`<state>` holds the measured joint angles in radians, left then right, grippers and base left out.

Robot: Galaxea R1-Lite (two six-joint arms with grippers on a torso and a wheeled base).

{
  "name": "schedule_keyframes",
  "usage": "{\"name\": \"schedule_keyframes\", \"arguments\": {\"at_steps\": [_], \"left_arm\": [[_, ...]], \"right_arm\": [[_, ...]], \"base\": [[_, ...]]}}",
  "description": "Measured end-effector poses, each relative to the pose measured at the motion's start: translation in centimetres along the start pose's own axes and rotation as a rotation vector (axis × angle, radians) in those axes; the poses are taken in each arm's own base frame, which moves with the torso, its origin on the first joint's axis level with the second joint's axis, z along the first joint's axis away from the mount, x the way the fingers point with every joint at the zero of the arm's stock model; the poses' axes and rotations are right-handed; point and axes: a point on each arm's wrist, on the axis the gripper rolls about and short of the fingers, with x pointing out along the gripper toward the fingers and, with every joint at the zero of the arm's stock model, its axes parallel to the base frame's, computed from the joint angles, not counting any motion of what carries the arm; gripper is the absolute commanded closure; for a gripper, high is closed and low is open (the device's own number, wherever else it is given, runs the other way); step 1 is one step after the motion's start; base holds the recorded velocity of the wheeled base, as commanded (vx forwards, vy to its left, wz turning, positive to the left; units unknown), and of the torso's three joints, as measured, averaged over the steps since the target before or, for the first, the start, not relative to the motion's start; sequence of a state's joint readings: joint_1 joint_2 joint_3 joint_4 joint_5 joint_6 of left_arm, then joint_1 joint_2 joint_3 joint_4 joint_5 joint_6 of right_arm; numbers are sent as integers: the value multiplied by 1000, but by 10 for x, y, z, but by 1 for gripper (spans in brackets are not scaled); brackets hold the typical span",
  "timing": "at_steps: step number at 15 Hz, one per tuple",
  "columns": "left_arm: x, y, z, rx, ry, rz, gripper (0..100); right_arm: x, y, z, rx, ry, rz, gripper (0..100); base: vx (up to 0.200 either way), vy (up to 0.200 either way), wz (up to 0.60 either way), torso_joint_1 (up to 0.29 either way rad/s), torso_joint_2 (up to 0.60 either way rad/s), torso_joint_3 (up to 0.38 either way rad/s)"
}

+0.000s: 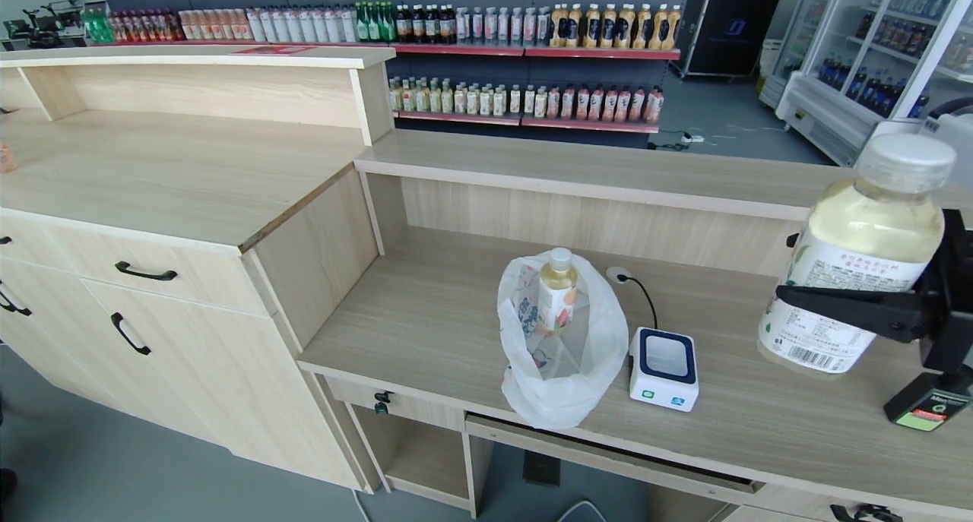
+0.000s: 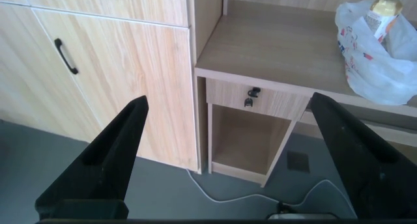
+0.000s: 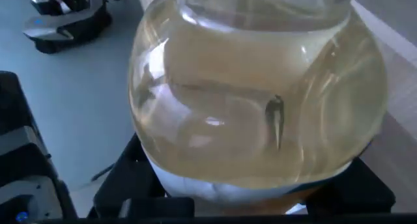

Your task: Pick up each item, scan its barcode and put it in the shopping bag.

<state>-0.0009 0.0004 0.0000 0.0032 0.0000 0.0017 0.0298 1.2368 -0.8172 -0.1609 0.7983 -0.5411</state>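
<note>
In the head view the right claw (image 1: 844,309) clamps a rounded, pale-yellow plastic bottle (image 1: 863,233) upright, barcode low on its label. The right wrist view shows its translucent shoulder. Left of that claw sit the scanner (image 1: 663,368) and the crinkled white shopping bag (image 1: 600,332). The left claw (image 2: 228,99) gapes wide, the wooden counter (image 2: 260,48) beyond it.

Bottle: clear plastic bottle of pale-yellow drink (image 1: 859,256), upright, aloft.
Bag: white plastic shopping bag (image 1: 606,341), open, holding similar bottle (image 1: 557,290).
</note>
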Motion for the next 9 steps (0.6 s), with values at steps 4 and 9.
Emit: {"name": "schedule_keyframes", "arguments": {"at_steps": [4,9], "left_arm": [[0,0,0,0,0,1,0],[0,0,0,0,0,1,0]], "right_arm": [[8,-50,-60,-406,92,-114,100],[26,-86,-119,-599,71,-66,100]], "base": [[0,0,0,0,0,0],[0,0,0,0,0,0]]}}
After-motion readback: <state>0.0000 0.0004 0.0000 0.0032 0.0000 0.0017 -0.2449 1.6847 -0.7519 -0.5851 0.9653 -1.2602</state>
